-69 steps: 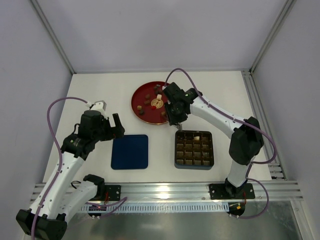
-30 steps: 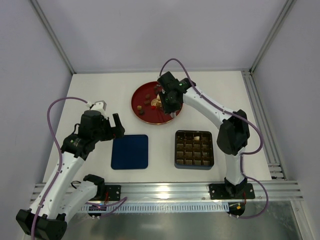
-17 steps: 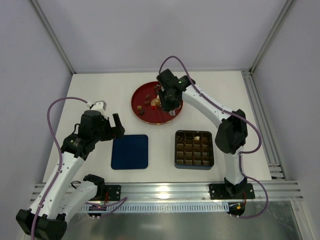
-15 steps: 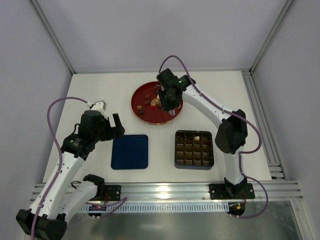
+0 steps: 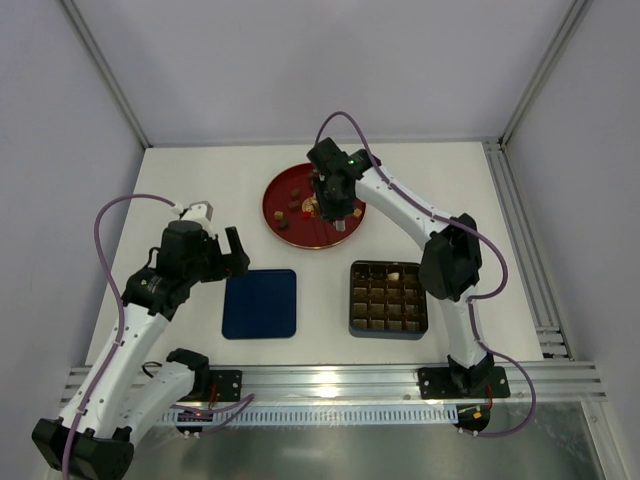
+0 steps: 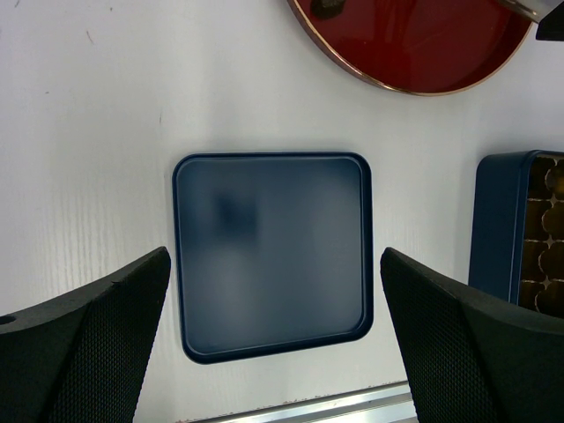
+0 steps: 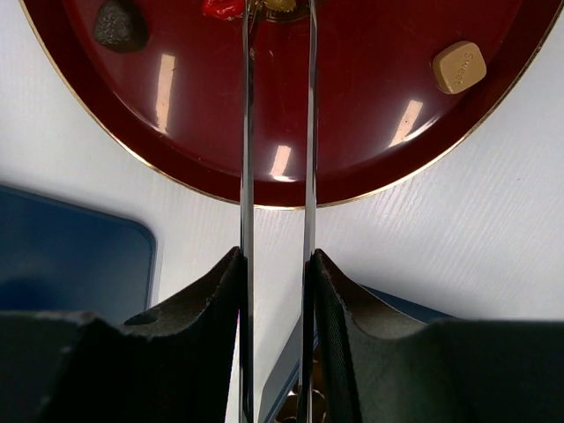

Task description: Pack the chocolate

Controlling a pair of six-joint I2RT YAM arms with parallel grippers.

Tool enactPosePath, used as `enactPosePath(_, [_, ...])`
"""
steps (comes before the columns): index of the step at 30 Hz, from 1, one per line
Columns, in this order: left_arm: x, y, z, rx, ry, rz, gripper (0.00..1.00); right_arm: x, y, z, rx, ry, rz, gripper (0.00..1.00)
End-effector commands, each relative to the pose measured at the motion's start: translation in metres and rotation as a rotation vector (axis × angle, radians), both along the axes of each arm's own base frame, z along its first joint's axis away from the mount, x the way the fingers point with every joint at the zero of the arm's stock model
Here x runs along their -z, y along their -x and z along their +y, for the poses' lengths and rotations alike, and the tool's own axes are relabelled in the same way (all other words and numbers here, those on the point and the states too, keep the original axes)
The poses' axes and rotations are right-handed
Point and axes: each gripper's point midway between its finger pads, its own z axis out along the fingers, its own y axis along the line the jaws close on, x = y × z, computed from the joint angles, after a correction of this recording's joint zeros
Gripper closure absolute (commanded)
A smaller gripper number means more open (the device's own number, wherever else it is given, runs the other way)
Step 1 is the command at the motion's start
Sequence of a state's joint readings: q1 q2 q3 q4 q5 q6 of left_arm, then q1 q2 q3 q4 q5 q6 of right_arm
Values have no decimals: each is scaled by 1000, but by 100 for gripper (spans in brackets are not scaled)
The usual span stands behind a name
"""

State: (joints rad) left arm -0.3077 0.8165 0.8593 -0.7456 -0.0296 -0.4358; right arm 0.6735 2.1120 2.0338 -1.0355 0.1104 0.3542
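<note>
Small chocolates (image 5: 294, 207) lie scattered on a round red plate (image 5: 282, 192). The right wrist view shows a dark one (image 7: 119, 24) and a tan square one (image 7: 459, 66) on that plate (image 7: 352, 132). My right gripper (image 5: 333, 200) (image 7: 276, 264) hovers over the plate's middle, shut on metal tongs (image 7: 248, 132). The blades stand slightly apart, with their tips at the frame's top edge next to a yellowish piece (image 7: 280, 4). I cannot tell whether they grip it. My left gripper (image 5: 228, 252) (image 6: 273, 352) is open and empty above the dark-blue lid (image 6: 273, 251).
The brown gridded tray (image 5: 388, 298) in its dark-blue box sits front right of the plate, with a cream piece (image 5: 394, 277) in its top row. The lid (image 5: 260, 303) lies flat to its left. The box's edge (image 6: 498, 229) shows in the left wrist view.
My right arm moved from beside the tray's far edge up and left to over the plate's middle. The left arm has not moved.
</note>
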Motion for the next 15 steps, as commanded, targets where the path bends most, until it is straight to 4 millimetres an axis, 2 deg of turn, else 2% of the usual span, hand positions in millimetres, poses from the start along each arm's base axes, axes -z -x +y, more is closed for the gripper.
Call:
enactPosePath(1, [-4,-3,-3,20,0,-21,0,-19,-6,0,25,-19,-43,61])
enactPosePath(7, [-4,-2,-2,19,-1,-23,0,-16,0,-7,26,-4,-38,62])
enactPosePath(15, [-3,-3,-2,16,-3,-22,0,-13,1,-6,9,-2,-35,65])
